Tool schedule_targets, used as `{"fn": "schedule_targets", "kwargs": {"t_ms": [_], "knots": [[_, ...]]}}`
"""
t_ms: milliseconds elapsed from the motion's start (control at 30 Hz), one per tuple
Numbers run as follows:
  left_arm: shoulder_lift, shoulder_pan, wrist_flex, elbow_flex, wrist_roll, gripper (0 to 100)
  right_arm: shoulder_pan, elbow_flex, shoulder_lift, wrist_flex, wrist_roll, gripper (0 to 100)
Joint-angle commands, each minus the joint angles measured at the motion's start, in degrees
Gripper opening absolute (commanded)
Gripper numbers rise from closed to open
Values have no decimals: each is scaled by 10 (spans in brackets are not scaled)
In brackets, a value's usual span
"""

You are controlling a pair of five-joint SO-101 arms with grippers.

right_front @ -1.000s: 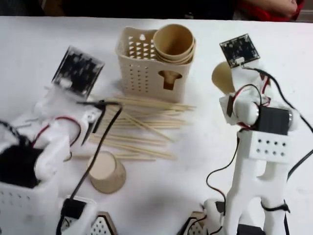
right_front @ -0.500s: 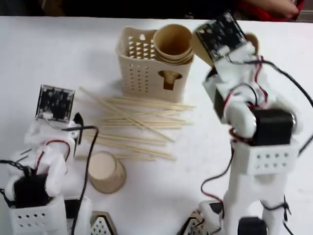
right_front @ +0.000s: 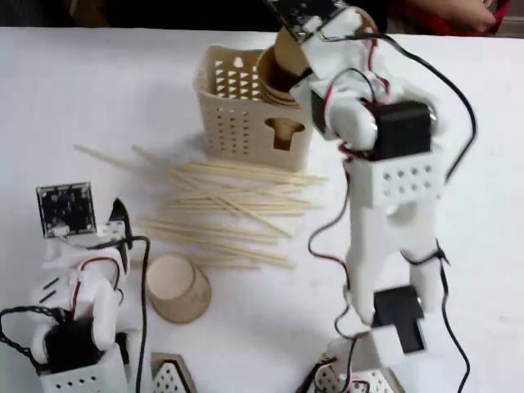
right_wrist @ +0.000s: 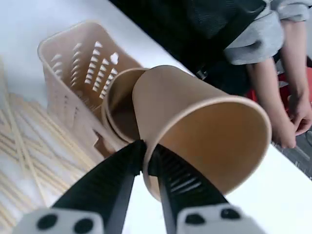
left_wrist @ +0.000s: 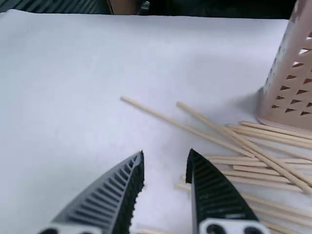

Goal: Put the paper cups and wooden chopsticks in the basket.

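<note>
Pinching the wall of the tan paper cup [right_wrist: 204, 126] near its rim, my right gripper [right_wrist: 146, 148] is pressed together on it and holds it tilted on its side above the beige perforated plastic basket [right_front: 233, 123], in the upper middle of the high view. The cup's base end points toward the stack of paper cups [right_wrist: 119, 105] already nested there. I judge that so narrow a hold lets the cup swivel or crumple. Released at this slant, it may strike the stack's edge, bounce off and roll across the white worktop [right_front: 98, 90] instead of nesting. Pressing down could also tip the light basket. My left gripper [left_wrist: 165, 153], lower left in the high view, hangs spread and empty above the worktop beside the scattered wooden chopsticks [right_front: 237, 205]. Thin sticks lying flat may slip or scatter when nipped. One upturned paper cup [right_front: 176, 286] sits near the bottom of that view, left of centre.
</note>
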Motion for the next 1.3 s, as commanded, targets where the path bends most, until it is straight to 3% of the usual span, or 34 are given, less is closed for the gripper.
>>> {"fn": "schedule_targets", "kwargs": {"t_ms": [0, 267, 533, 1267], "knots": [[-59, -17, -11, 21, 10, 157, -1, -53, 29, 25, 20, 22], [-116, -20, 7, 41, 10, 157, 6, -133, 70, 70, 22, 26], [-116, -20, 14, 43, 7, 158, -4, -156, 70, 56, 18, 163], [-116, -54, 15, 49, 8, 158, -61, -154, 149, -83, 16, 163]]}}
